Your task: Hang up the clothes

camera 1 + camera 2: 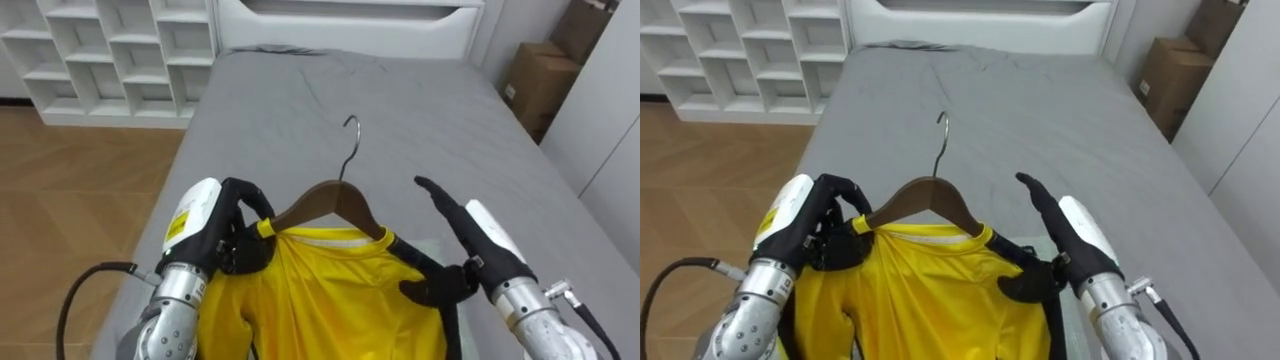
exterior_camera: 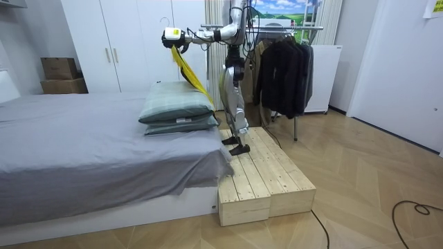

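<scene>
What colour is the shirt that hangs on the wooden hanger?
The shirt is bright yellow; the left eye view shows it best.

A home bedroom: a grey-covered bed (image 2: 83,138) with stacked pillows (image 2: 176,111), white wardrobes (image 2: 131,41), and a clothes rack (image 2: 287,41) hung with dark garments.

The left robot hand (image 1: 205,228) and right robot hand (image 1: 482,242) have white shells, black fingers and ribbed silver wrists. The left bears a yellow label, and a black cable loops from its forearm.
</scene>
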Controlling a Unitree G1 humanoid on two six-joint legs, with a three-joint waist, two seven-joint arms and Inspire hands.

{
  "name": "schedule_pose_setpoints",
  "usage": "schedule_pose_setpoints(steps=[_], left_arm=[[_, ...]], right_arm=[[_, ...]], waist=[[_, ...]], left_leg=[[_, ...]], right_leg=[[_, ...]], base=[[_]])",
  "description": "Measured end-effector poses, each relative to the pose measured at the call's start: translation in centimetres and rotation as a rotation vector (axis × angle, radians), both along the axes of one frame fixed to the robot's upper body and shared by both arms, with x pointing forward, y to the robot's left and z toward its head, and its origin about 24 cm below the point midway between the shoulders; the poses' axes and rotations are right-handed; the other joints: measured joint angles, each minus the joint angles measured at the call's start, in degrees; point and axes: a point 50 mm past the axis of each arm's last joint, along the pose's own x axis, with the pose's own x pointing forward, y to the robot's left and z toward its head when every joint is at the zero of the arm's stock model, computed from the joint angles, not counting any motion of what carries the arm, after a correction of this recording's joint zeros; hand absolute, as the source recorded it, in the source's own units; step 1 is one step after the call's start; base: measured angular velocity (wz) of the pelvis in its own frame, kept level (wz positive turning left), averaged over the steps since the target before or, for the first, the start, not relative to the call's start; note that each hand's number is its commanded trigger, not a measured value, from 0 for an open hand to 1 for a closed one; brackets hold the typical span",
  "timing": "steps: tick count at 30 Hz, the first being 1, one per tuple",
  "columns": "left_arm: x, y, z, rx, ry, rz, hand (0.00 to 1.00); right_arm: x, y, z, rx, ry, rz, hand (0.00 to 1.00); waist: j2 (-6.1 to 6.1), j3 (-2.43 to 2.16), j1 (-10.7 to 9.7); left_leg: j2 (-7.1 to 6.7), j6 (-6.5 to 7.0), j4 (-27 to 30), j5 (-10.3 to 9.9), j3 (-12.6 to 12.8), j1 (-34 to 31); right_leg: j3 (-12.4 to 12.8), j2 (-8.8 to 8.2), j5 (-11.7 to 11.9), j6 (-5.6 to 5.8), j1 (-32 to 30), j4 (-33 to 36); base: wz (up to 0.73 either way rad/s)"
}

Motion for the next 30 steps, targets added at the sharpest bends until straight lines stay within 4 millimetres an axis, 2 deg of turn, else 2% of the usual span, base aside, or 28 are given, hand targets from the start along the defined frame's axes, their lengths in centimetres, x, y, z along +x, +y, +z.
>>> schedule_pose_setpoints(steps=[2,13,23,30], left_arm=[[0.0,0.0,0.0,0.0,-0.001,0.001,1.0],[0.6,-1.0,1.9,-0.024,-0.051,-0.053,1.0],[0.5,-1.6,2.6,-0.04,-0.072,-0.08,1.0],[0.5,-1.8,2.6,-0.047,-0.075,-0.082,1.0]], right_arm=[[0.1,0.1,0.2,-0.005,-0.014,-0.005,0.0],[1.5,2.5,1.8,-0.016,-0.079,0.065,0.0],[1.5,2.9,2.7,-0.011,-0.121,0.079,0.0],[1.4,2.9,2.8,-0.01,-0.124,0.08,0.0]], waist=[[-0.19,-0.12,0.16],[0.09,-0.11,0.2],[0.91,-0.08,0.15],[1.62,0.14,0.21]], left_leg=[[-0.03,0.0,0.01,0.0,-0.21,-0.16],[-0.02,0.0,0.93,0.0,-1.48,-0.81],[-0.04,0.0,1.16,0.0,-1.93,-0.77],[-0.04,0.0,1.14,0.0,-1.95,-0.33]], right_leg=[[-0.05,-0.03,0.02,0.0,-0.01,-0.07],[-1.04,-0.11,0.08,-0.06,0.16,-0.05],[-1.42,-0.16,0.11,-0.1,0.49,-0.03],[-1.49,-0.15,0.11,-0.1,0.94,-0.05]], base=[[0.04],[0.06],[0.01],[0.0]])
